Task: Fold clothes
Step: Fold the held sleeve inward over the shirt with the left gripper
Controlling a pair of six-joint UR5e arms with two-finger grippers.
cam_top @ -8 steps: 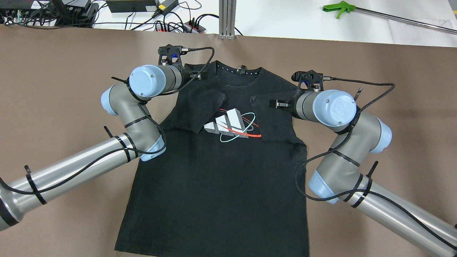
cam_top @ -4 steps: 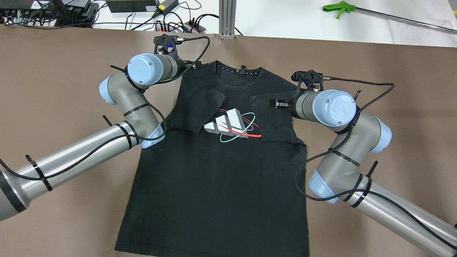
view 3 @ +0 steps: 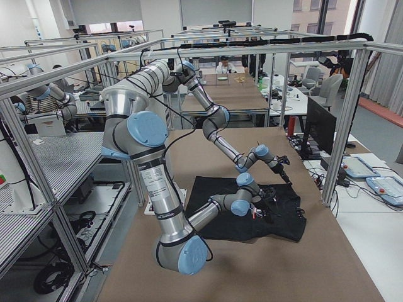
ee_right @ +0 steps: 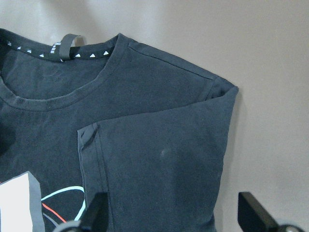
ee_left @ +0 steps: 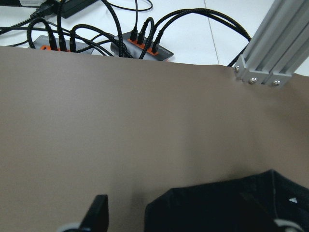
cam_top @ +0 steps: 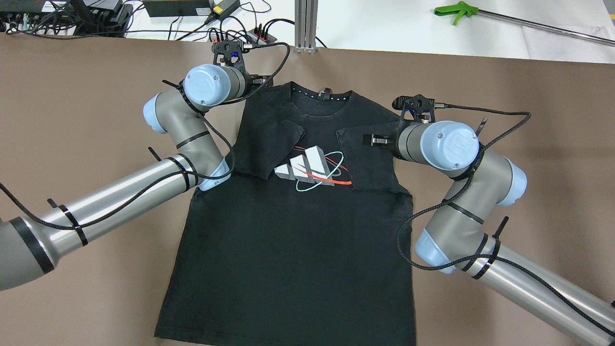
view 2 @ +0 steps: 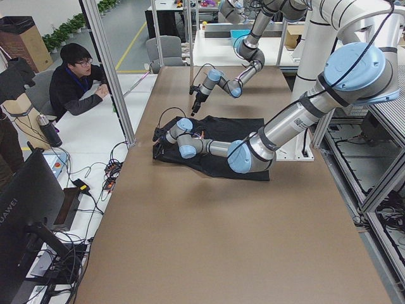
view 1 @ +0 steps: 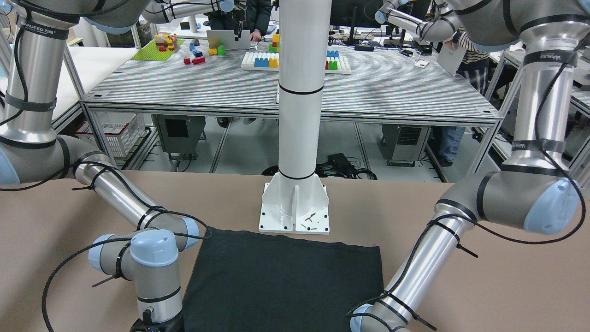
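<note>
Bearing the clothes, the brown table looks perhaps paper-covered.

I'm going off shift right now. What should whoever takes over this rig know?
Left gripper: open, empty, at the shirt's left shoulder, near the collar.
Right gripper: open, empty, above the folded right sleeve.
Shirt: flat on the table, print up, collar away from the robot.
Done: right sleeve and left sleeve folded in over the chest.
Left: the body lies unfolded at full length; probably fold that next.
</note>
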